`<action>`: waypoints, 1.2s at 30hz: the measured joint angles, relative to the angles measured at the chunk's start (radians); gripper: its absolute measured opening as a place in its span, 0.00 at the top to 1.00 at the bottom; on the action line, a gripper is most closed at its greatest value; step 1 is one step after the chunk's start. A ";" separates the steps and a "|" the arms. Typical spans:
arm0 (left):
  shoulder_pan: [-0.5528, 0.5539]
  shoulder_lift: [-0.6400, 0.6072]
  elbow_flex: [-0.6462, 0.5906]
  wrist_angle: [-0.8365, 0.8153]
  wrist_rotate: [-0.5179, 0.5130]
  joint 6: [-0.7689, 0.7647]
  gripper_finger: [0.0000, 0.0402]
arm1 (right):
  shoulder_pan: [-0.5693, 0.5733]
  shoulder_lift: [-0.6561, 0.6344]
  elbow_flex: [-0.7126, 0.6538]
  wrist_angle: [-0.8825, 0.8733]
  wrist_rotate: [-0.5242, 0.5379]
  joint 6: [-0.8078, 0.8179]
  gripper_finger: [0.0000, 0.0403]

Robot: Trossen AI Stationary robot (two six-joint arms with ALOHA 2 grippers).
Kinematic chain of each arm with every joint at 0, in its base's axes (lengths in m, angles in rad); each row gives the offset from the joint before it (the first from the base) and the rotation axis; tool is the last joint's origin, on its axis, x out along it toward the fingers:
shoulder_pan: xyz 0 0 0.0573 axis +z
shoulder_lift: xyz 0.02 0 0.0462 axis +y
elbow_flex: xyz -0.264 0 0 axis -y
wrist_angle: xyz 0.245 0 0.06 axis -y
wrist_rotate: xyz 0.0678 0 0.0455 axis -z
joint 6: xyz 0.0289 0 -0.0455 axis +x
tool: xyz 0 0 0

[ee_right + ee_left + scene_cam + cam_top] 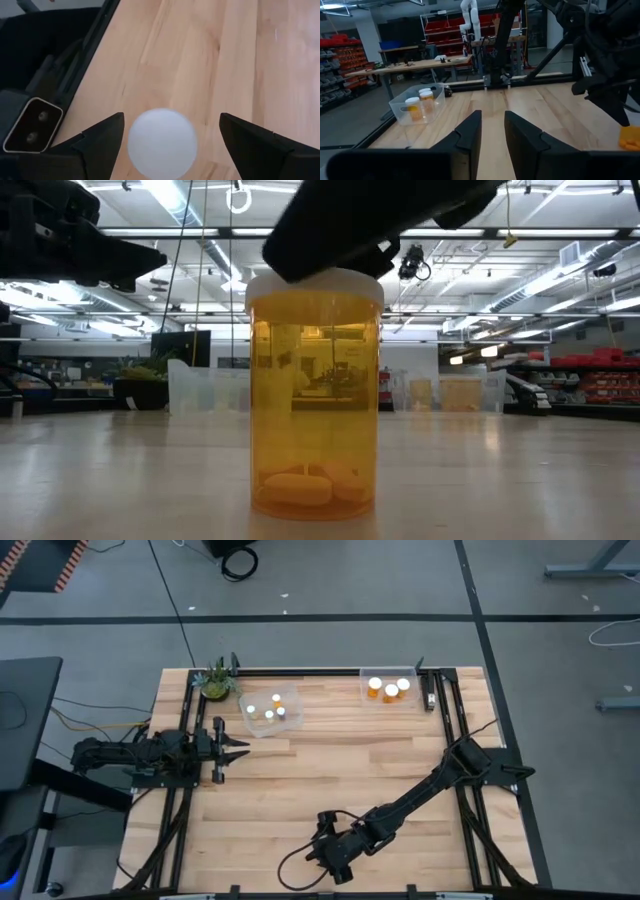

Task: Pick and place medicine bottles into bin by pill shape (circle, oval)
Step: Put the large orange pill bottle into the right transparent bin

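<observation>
Right now the right gripper [170, 137] hangs over the orange bottle [314, 395] near the table's front edge, fingers wide apart around its white cap [162, 142]. If a finger bumps the cap, the bottle might tip over.

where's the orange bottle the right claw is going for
The orange bottle stands upright at the table's near edge, close before the low camera. In the right wrist view its white cap sits between the open right claw fingers, untouched.
</observation>
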 joint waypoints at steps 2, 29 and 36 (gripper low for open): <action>0.000 0.000 0.000 0.001 0.000 0.000 0.77 | 0.000 0.000 0.000 -0.013 0.000 0.006 0.17; 0.000 0.000 0.000 0.001 0.000 0.000 0.76 | -0.011 -0.001 0.000 -0.059 -0.004 0.042 0.43; 0.000 0.000 0.000 -0.001 0.000 0.000 0.77 | -0.031 -0.073 0.000 -0.161 0.103 0.039 0.43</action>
